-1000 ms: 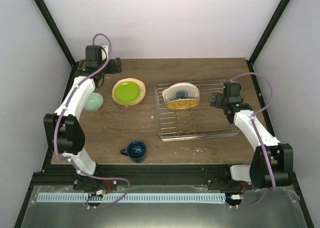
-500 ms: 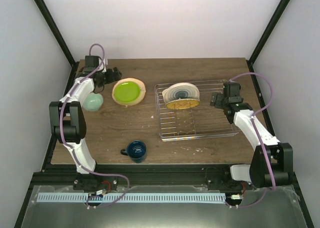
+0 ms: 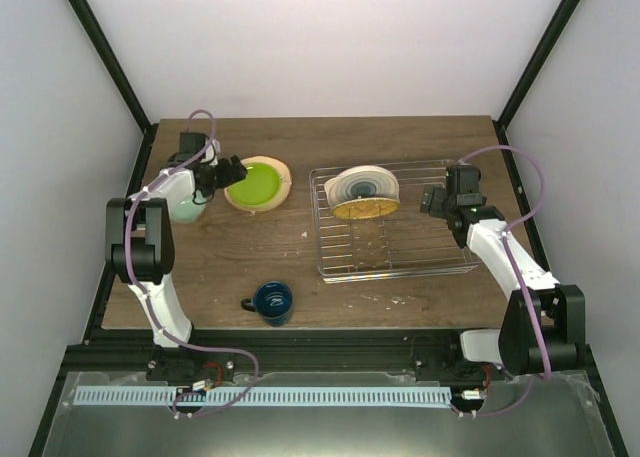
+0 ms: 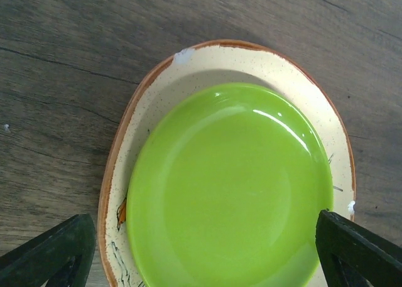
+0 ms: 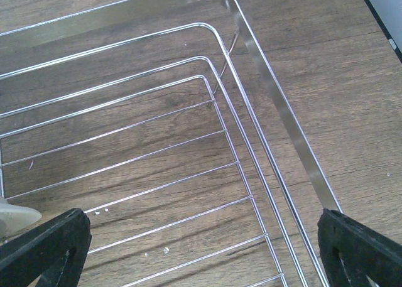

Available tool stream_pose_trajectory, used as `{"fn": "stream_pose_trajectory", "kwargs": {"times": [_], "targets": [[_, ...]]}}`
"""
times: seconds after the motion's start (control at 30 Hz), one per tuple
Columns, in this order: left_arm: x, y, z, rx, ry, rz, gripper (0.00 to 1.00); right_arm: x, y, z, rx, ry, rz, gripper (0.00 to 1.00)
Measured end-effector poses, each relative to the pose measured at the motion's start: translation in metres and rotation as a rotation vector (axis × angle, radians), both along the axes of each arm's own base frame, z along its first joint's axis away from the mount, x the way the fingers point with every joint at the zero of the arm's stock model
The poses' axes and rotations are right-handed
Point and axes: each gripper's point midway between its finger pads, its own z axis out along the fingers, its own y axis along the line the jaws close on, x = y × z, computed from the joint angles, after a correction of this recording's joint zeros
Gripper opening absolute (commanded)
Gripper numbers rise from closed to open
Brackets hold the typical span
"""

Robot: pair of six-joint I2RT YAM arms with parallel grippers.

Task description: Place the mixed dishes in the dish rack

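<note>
Brown wood with dark streaks makes up the table, and pale walls stand behind it. At the middle right of the top view sits the rack, made of thin shiny wire bars with a raised rim. Two round plates stand on edge in its far left part: a cream plate with teal rings, and a yellow plate just in front of it.

At the upper left, a smooth, glossy green plate lies inside a bigger tan plate with a brown edge and a small drawing. The left gripper hangs just over their left side, jaws wide apart and holding nothing. A mint bowl peeks out from behind the left arm, mostly hidden. A dark blue mug stands alone near the front edge.

The right gripper hangs over the rack's right part, jaws wide apart too. Its camera shows only bare wires and wood, with a pale scrap cut off at the lower left, too little to name.
</note>
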Motion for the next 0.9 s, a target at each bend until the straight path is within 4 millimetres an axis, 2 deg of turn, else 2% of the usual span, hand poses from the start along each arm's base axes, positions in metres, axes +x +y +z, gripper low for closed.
{"fn": "stream_pose_trajectory", "kwargs": {"times": [0.27,0.5,0.9], "targets": [[0.002,-0.009,-0.005,-0.008,-0.015,-0.012,0.94,0.0,0.0,0.0,0.0,0.001,0.0,1.0],[-0.004,-0.016,-0.025,0.005,0.023,-0.02,0.94,0.0,0.0,0.0,0.0,0.001,0.0,1.0],[-0.005,-0.027,-0.036,0.02,0.032,-0.035,0.93,0.0,0.0,0.0,0.0,0.001,0.0,1.0]]}}
